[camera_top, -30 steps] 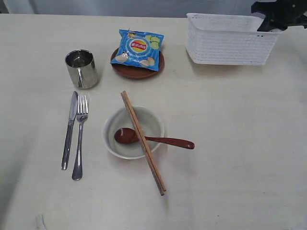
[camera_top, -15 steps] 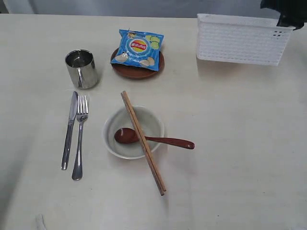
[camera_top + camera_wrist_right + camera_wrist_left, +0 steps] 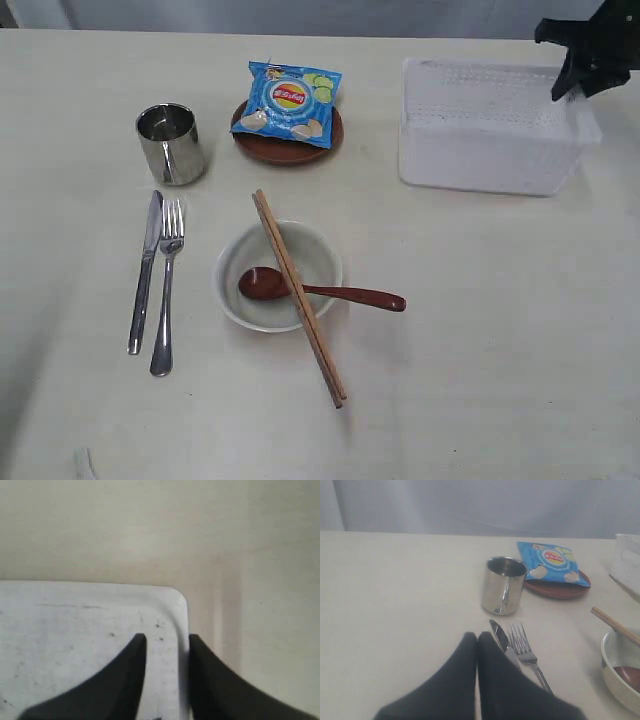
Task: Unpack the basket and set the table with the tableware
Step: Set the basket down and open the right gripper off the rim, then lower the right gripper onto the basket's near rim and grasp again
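Stage: by my judgement, close to the end; the unpacking looks done and only tidying around the basket is left.
Basket [image 3: 490, 150]: at the far right of the table [image 3: 500, 400], well apart from the place setting. Its outline is blurred in the exterior view. No tableware shows inside it, and the right wrist view shows only the basket's white plastic and bare table top.
Right gripper [image 3: 167, 639]: at the basket's far right corner. The jaws stand a little apart, astride the rim, with a gap showing beside the wall, so they read as released rather than pinching.
Left gripper [image 3: 477, 636]: raised over the table near the knife tip, fingers pressed together and holding nothing.
Cup [image 3: 170, 143]: upright at far left, beyond the cutlery.
Knife [image 3: 146, 265] and fork [image 3: 166, 290]: laid side by side, parallel, left of the bowl.
Bowl [image 3: 322, 262]: at the centre of the setting.
Spoon [image 3: 350, 296]: head resting in the bowl, handle over the rim, pointing right.
Chopsticks [image 3: 318, 345]: a pair lying slantwise across the bowl, over the spoon, near ends on the table.
Plate [image 3: 285, 155]: beyond the bowl, with a blue chip bag [image 3: 292, 102] on it.
Left to do: likely only drawing the right arm clear of the basket; every listed piece is already on the table.
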